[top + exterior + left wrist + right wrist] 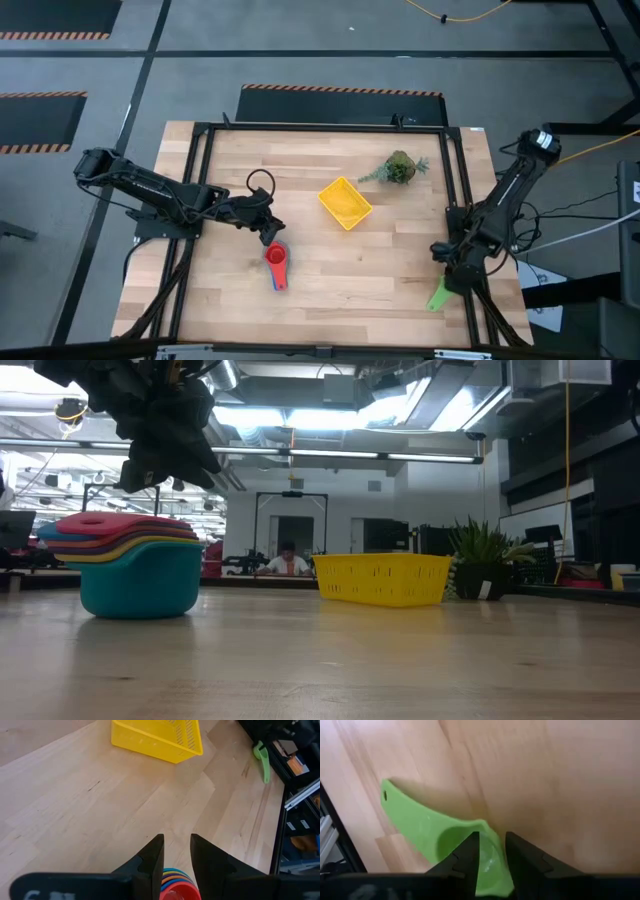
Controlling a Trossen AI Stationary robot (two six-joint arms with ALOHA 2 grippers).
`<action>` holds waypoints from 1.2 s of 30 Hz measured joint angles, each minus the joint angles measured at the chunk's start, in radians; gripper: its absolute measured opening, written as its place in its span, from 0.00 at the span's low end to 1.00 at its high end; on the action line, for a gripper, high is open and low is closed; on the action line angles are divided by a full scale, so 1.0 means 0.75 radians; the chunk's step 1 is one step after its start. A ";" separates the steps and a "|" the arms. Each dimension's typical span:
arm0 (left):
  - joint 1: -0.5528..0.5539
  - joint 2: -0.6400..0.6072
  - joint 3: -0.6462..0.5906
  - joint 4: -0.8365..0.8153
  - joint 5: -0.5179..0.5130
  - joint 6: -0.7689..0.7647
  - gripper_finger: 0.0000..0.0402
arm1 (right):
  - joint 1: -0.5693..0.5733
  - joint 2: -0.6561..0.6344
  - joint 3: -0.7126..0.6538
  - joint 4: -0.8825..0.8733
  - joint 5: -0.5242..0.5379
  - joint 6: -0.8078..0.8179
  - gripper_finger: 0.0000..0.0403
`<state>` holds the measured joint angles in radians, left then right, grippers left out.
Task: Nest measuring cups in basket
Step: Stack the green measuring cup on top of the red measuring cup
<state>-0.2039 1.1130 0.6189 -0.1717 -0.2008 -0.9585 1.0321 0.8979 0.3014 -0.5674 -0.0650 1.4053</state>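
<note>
A nested stack of measuring cups (277, 258), red on top and teal at the bottom (135, 565), stands on its base left of the table's middle. My left gripper (176, 840) hovers just above it, slightly open, with a clear gap to the stack in the low view. The yellow basket (345, 203) stands empty at mid-table. A green cup (420, 827) sits near the right edge (438, 296). My right gripper (492, 837) points steeply down at its bowl, slightly open, one finger over the bowl's inside and one outside its wall. My right gripper stands astride the green cup's bowl wall (496, 851), at the side away from the handle, coming from above. Green shows in the gap between the fingers. I cannot tell whether either finger touches the wall.
A potted green sprig (400, 168) stands behind and right of the basket. Black frame rails (462, 215) run along the table's sides, close to the green cup. Bare wood lies between the stack, the basket and the green cup. A person sits far off in the room (288, 562).
</note>
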 joint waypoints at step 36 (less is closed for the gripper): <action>0.001 0.000 0.000 0.000 -0.035 0.001 0.22 | -0.591 0.386 0.502 0.136 -0.135 -0.879 0.04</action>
<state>-0.2031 1.1130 0.6189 -0.1718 -0.2272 -0.9577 0.5890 1.1876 0.6779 -0.4655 -0.1665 0.7461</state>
